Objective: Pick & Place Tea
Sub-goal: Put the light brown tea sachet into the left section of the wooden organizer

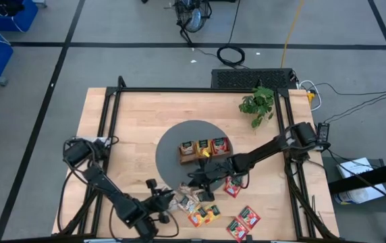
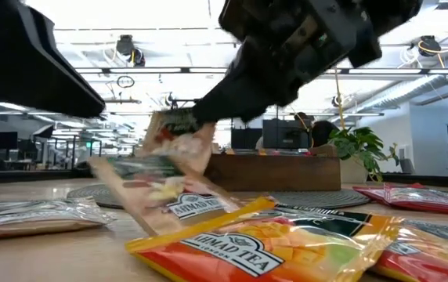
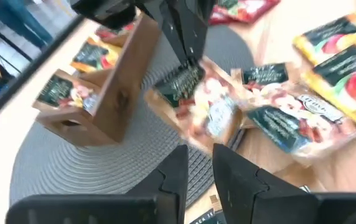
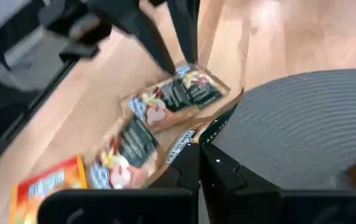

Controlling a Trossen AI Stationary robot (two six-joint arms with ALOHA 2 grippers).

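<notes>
Tea sachet [image 3: 196, 102], beige, pinched by its top edge in right hand [image 1: 196, 181], lifted at the grey mat's [image 1: 169, 158] 6 o'clock edge; left hand [image 1: 162, 200] near, fingers slightly apart, empty.

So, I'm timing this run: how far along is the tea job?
Done: three sachets sit in the wooden tray. In hand: the right gripper pinches a beige sachet at the edge of the mat; the left gripper sits nearby. Left: several loose sachets on the table.
</notes>
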